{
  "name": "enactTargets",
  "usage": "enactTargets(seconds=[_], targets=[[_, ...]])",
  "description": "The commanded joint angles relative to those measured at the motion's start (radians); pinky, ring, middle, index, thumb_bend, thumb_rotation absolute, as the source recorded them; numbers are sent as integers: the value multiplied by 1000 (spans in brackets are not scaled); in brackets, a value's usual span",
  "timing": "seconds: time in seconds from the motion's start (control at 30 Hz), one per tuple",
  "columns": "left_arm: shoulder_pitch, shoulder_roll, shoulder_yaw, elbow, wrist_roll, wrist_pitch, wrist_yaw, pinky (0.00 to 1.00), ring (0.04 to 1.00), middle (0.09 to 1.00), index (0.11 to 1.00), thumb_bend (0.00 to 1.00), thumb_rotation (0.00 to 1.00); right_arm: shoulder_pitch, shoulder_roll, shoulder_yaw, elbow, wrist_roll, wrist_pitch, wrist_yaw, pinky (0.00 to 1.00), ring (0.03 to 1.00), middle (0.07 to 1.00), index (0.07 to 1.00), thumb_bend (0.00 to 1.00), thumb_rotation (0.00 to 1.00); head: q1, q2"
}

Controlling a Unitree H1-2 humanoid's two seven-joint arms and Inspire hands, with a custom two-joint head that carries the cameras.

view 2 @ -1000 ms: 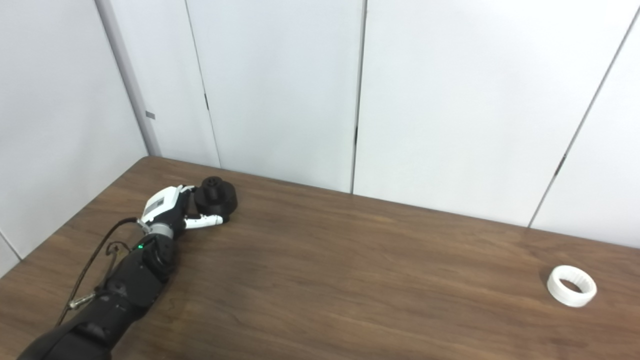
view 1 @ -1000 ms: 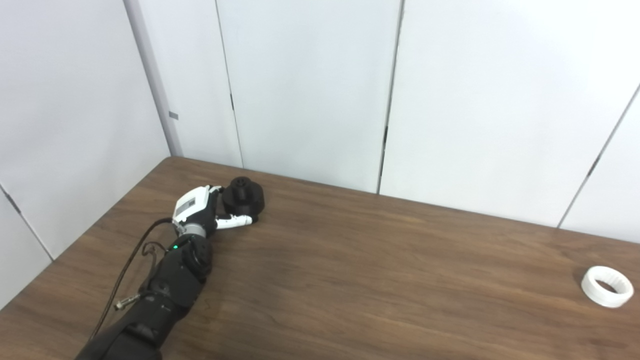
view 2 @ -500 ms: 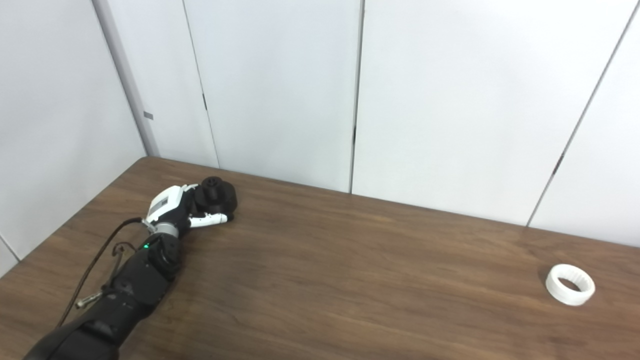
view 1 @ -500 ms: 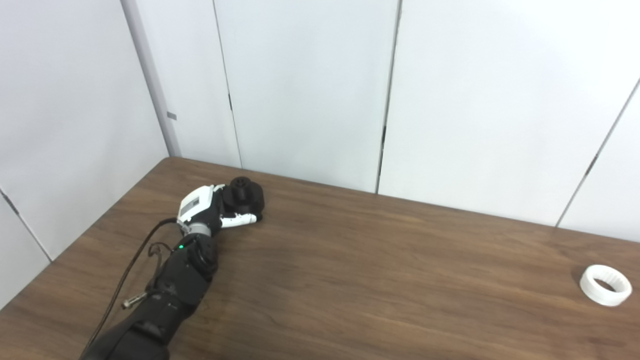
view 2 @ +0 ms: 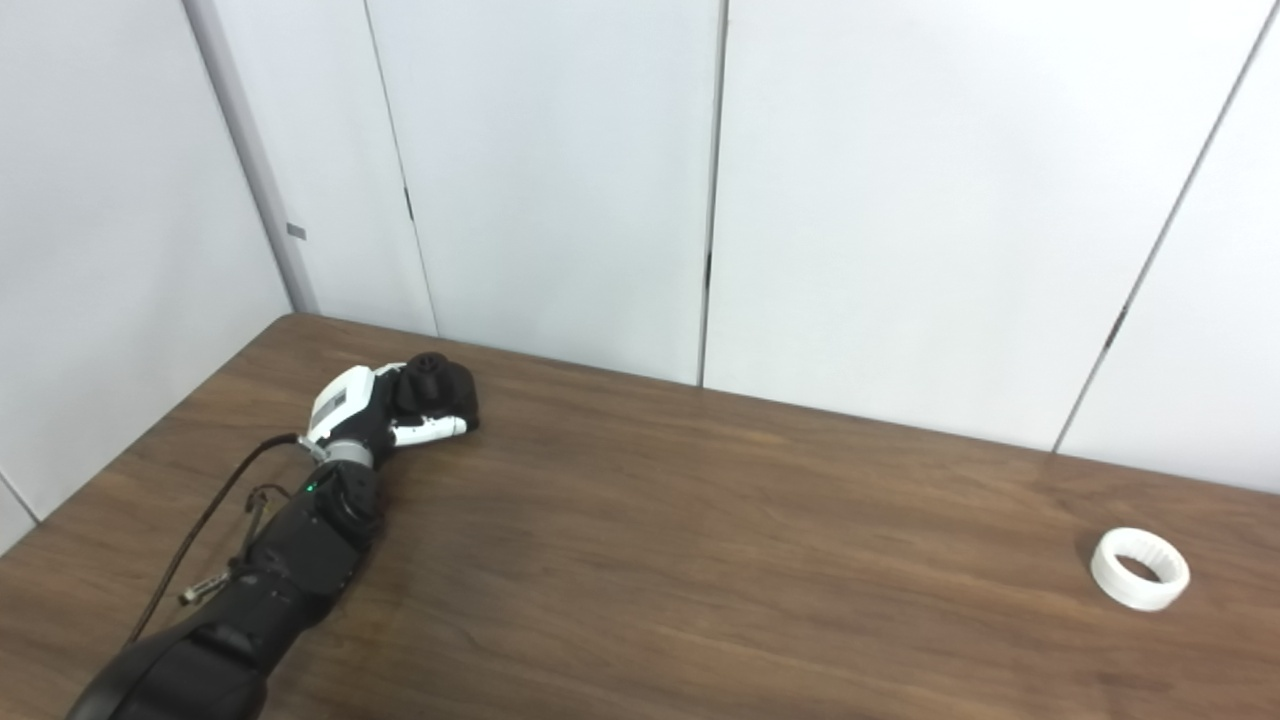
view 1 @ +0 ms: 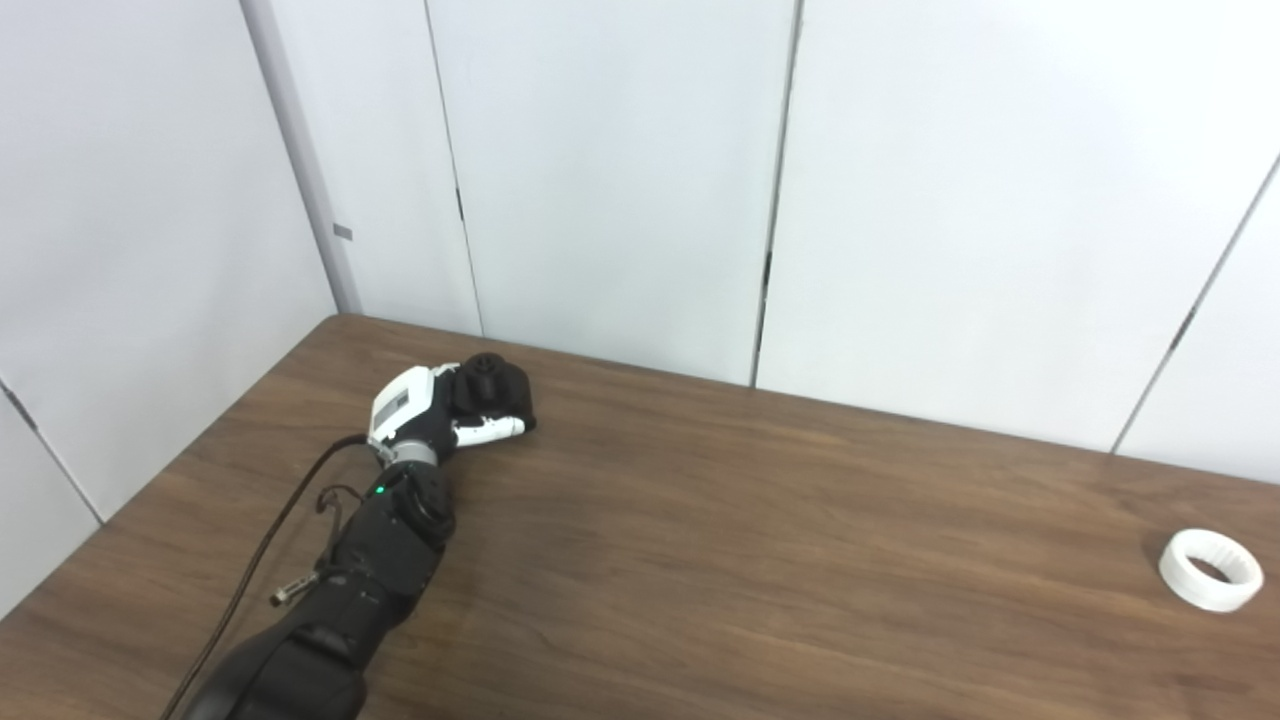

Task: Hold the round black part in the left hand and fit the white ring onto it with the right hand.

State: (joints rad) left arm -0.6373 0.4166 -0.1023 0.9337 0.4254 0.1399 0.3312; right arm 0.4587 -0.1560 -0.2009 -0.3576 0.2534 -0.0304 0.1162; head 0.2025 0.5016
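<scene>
Brown wood covers the counter (view 1: 700,560), and white wall panels (view 1: 620,180) stand behind it. Far back on the left side sits the round black part (view 1: 492,390). It has a small knob on top. The left hand (view 1: 430,415) is open around this part. Its white back faces up, and one white finger (view 1: 490,430) curls along the front of the part, touching it. The other fingers are hidden behind the part. The hand is not yet closed on the part, and both look like they rest on the counter. I cannot tell if the part is lifted at all. The dark left arm (view 1: 370,560) reaches in from the bottom left corner, with a thin black cable (view 1: 260,560) hanging beside it and a tiny green light near the wrist.

The white ring (view 1: 1210,570) lies flat on the counter, far over at the right edge, well apart from the black part. Nothing touches it. The right hand cannot be seen in either view.
</scene>
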Motion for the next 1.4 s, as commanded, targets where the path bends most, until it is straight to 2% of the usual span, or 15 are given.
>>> enactTargets(seconds=[0.0, 0.23, 0.57, 0.93, 1.0, 1.07, 1.1, 1.13, 1.17, 1.23, 1.37], targets=[[-47, -3, -4, 5, -6, -3, 1, 1000, 979, 930, 857, 1000, 497, 4, -2, 2, -33, 2, -9, 0, 1000, 1000, 1000, 1000, 692, 1000, -1, 4], [-56, -2, -20, 19, 4, 21, 13, 1000, 976, 924, 836, 1000, 473, 6, -6, 1, -30, 6, -13, 4, 1000, 1000, 1000, 1000, 710, 1000, 1, 6], [-62, -3, -39, 21, 7, 63, 27, 1000, 980, 914, 757, 1000, 476, 7, -8, -1, -31, 18, -8, 5, 1000, 1000, 1000, 1000, 719, 1000, 4, 11], [-70, -3, -46, 34, 3, 55, 34, 1000, 967, 897, 714, 1000, 461, 6, -7, -1, -31, 17, -15, 4, 1000, 1000, 1000, 1000, 707, 1000, 3, 11], [-71, -4, -48, 40, 8, 47, 55, 1000, 956, 881, 681, 959, 418, 6, -7, -2, -30, 18, -17, 4, 1000, 1000, 1000, 1000, 708, 1000, 3, 11], [-64, -10, -35, 40, -2, 10, 93, 965, 919, 830, 599, 892, 301, 6, -6, -2, -31, 18, -13, 2, 1000, 1000, 1000, 1000, 707, 1000, 3, 11], [-59, -15, -21, 39, -17, -14, 109, 967, 910, 810, 543, 713, 188, 6, -6, -2, -32, 15, -12, 1, 1000, 1000, 1000, 1000, 709, 1000, 3, 11], [-55, -18, -10, 40, -28, -33, 120, 969, 901, 794, 513, 621, 124, 6, -6, -2, -32, 13, -12, 0, 1000, 1000, 1000, 1000, 714, 1000, 3, 11], [-51, -22, 1, 39, -39, -49, 128, 962, 891, 782, 497, 573, 88, 5, -6, -2, -29, 14, -16, 2, 1000, 1000, 1000, 1000, 713, 1000, 3, 11], [-46, -26, 10, 34, -47, -61, 136, 908, 861, 761, 484, 532, 53, 6, -7, -3, -27, 17, -21, 4, 1000, 1000, 1000, 1000, 704, 1000, -1, 15], [-45, -27, 9, 38, -46, -71, 147, 850, 844, 752, 483, 521, 47, 5, -6, -2, -30, 19, -15, 3, 1000, 1000, 1000, 999, 706, 1000, -4, 17]])
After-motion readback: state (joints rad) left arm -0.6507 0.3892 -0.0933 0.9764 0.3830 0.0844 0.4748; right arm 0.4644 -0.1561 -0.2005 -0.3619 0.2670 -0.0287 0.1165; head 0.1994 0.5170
